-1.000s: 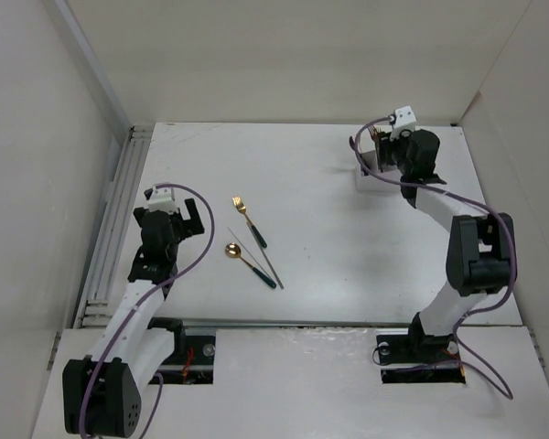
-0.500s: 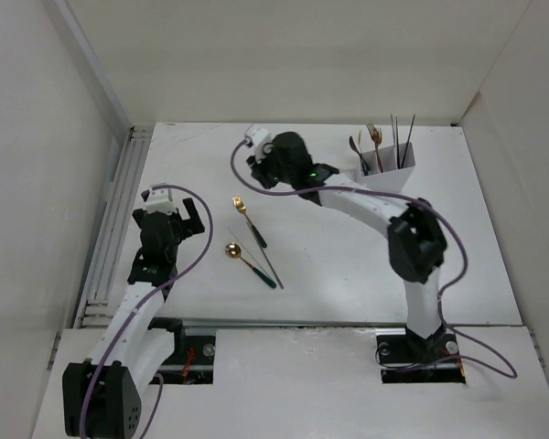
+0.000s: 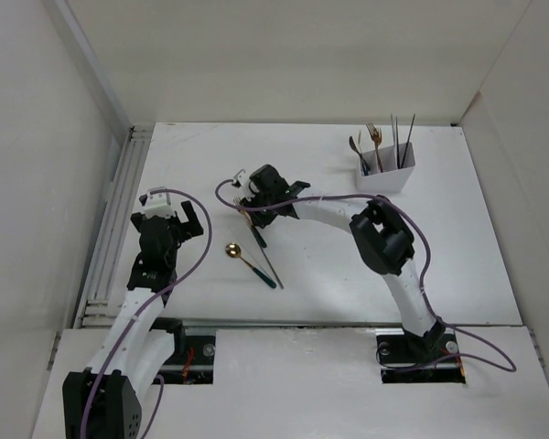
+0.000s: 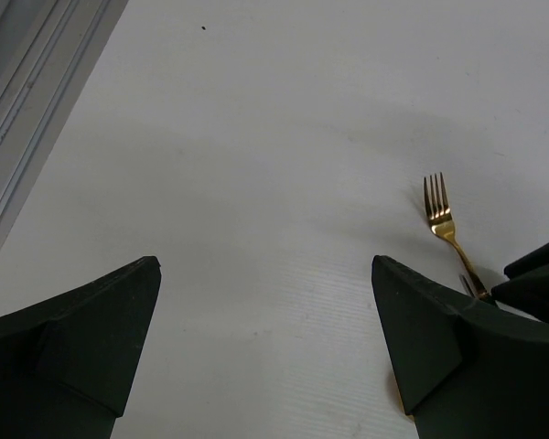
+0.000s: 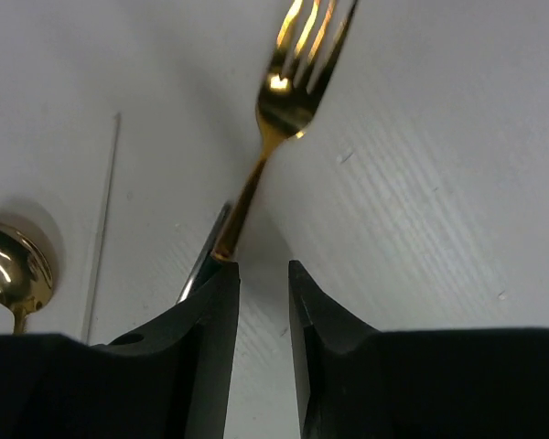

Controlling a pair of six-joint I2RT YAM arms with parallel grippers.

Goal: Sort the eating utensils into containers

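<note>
Fork (image 5: 288, 96) | right arm (image 3: 325, 208) outstretched, jaws narrow at handle, grasp unclear | left jaws spread

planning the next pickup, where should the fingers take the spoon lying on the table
I'd take the spoon from straight above at its gold neck just behind the bowl, gripping across the shaft: it lies flat, and the chopstick crowds its dark handle tip.
</note>
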